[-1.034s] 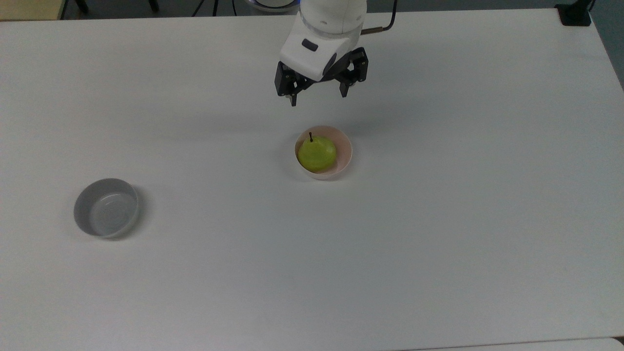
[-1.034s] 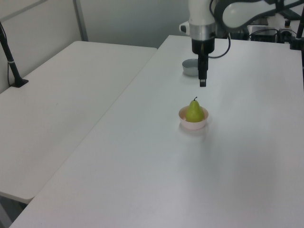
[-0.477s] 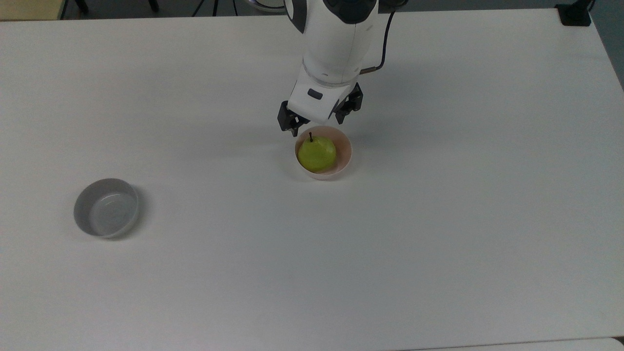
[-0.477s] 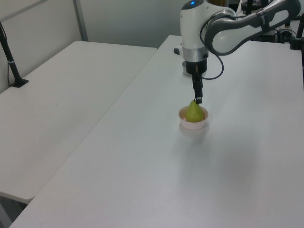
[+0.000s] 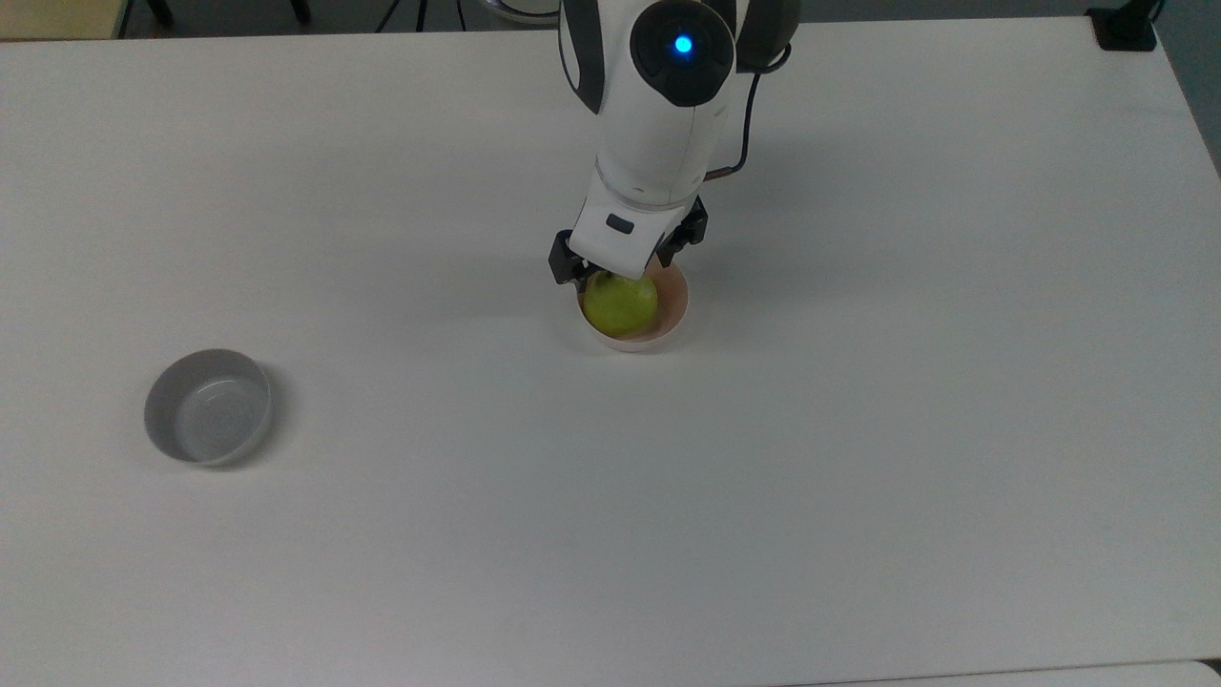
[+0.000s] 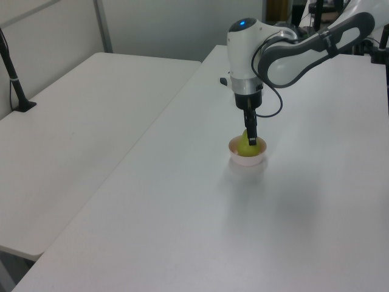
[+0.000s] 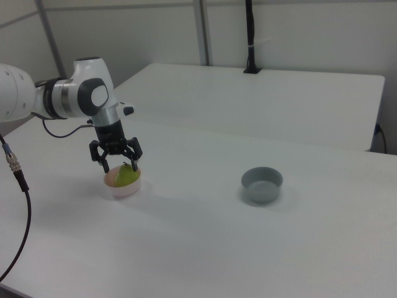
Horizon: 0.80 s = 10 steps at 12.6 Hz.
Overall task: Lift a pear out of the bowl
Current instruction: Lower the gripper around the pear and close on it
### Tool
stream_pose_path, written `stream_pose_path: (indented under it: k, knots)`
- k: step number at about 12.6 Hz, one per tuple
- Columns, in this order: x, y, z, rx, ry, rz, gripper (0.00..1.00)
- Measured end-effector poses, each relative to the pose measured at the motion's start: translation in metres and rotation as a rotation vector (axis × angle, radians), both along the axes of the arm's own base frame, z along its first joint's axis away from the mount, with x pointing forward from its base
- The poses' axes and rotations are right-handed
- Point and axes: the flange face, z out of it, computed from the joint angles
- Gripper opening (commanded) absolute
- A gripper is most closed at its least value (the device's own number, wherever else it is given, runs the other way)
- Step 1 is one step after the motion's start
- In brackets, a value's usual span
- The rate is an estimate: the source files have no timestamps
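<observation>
The yellow-green pear (image 5: 622, 305) (image 6: 244, 145) (image 7: 127, 176) sits in the pale pink bowl (image 5: 678, 298) (image 6: 248, 160) (image 7: 124, 188) near the middle of the white table. My gripper (image 5: 620, 274) (image 6: 251, 140) (image 7: 121, 166) is lowered straight over the bowl. It is open, with one dark finger on each side of the pear's upper part, and the right view shows the fingers spread wide. The white hand hides the pear's stem and top in the top view.
A grey bowl (image 5: 208, 406) (image 7: 262, 184) stands alone, far to the top view's left. A second white table (image 6: 73, 121) adjoins this one on the left view's left. A black post (image 7: 250, 37) stands on the far table.
The gripper has come down from above and behind the bowl until its open fingers straddle the pear. The pear and both bowls have not moved.
</observation>
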Motion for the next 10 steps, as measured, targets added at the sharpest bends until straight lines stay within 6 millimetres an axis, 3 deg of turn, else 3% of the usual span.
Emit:
stream_pose_path:
  k: [10]
  knots:
    - [0.004,0.001,-0.02,0.001,-0.001,-0.012,0.9]
